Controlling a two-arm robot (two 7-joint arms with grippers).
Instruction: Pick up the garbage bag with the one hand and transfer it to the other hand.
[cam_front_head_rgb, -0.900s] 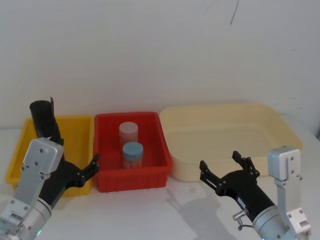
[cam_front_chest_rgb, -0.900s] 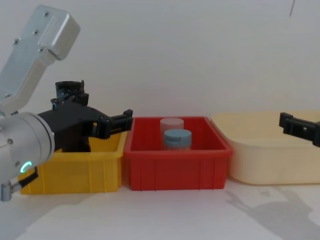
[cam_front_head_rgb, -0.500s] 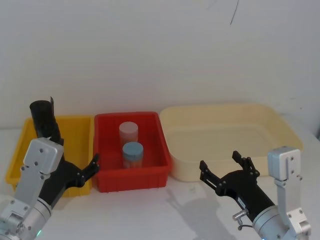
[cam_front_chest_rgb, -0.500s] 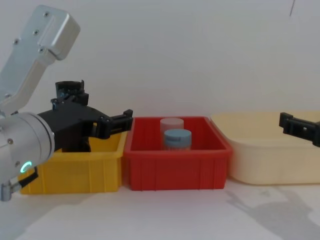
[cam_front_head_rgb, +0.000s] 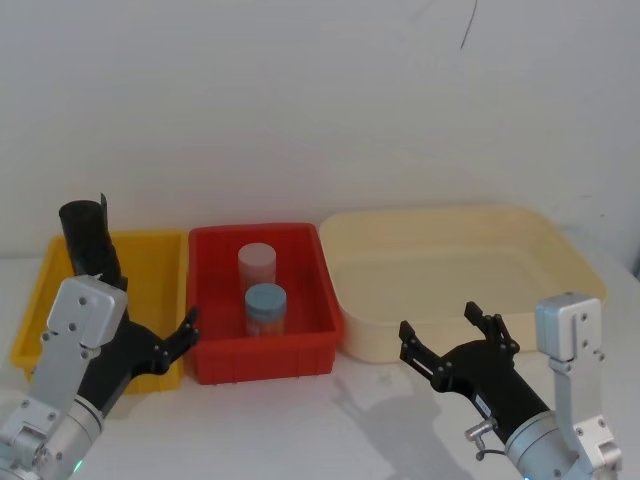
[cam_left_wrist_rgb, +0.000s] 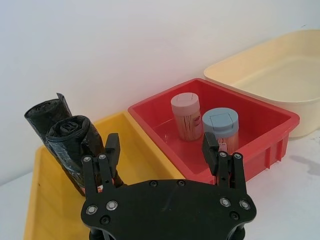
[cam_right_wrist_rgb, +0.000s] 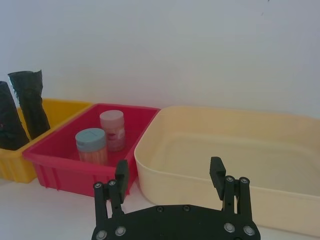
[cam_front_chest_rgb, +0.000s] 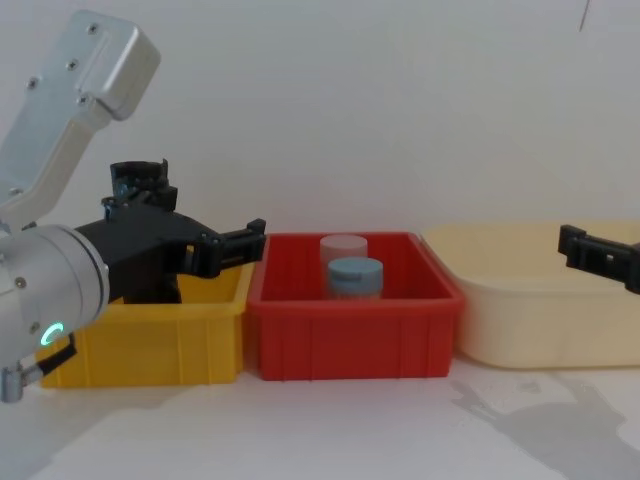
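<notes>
Two black rolls stand leaning in the yellow bin (cam_left_wrist_rgb: 35, 210). The garbage bag (cam_left_wrist_rgb: 70, 145) is the nearer glossy roll, with a red-and-white label low on it; it also shows as the garbage bag (cam_right_wrist_rgb: 9, 120). The farther roll (cam_front_head_rgb: 90, 240) has a flared uneven rim. My left gripper (cam_left_wrist_rgb: 160, 145), on the green-ringed wrist, hangs open at the bin's front with nothing between its fingers. One of its fingers is just in front of the bag. My right gripper (cam_front_head_rgb: 438, 322) is open over the table in front of the cream tub.
A red bin (cam_front_head_rgb: 300, 350) in the middle holds a pink-lidded jar (cam_front_head_rgb: 256, 262) and a blue-lidded jar (cam_front_head_rgb: 266, 305). The large cream tub (cam_front_head_rgb: 570, 260) stands to the right. All three containers sit in a row against the white wall.
</notes>
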